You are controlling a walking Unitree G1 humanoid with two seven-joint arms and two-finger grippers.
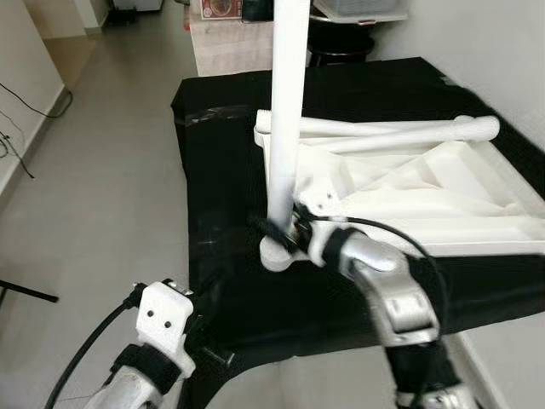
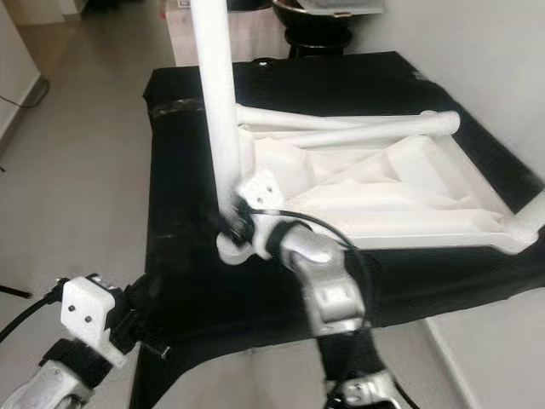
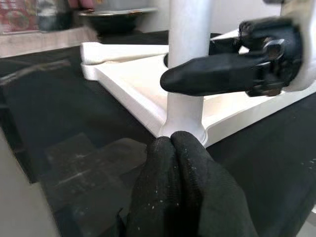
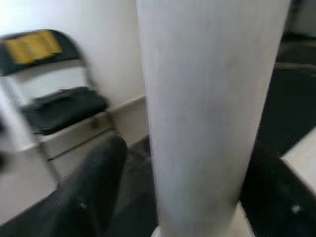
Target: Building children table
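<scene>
One white tabletop [image 1: 443, 196] lies upside down on the black bench [image 1: 221, 170]. Right claw [image 1: 277, 230] is clamped on one upright leg [image 1: 287, 102]; two legs [image 1: 400, 129] lie flat. Left claw [image 3: 173, 148] is pressed together.

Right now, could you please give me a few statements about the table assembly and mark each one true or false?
1. The right claw grips the upright leg near its base. True.
2. The tabletop lies upside down on a black cloth. True.
3. The left claw is clamped around the upright leg. False: its fingers are shut together, empty, just short of the leg's base.
4. All the legs stand upright. False: two loose legs lie flat along the tabletop's far edge.
5. The cloth is red. False: black.
</scene>
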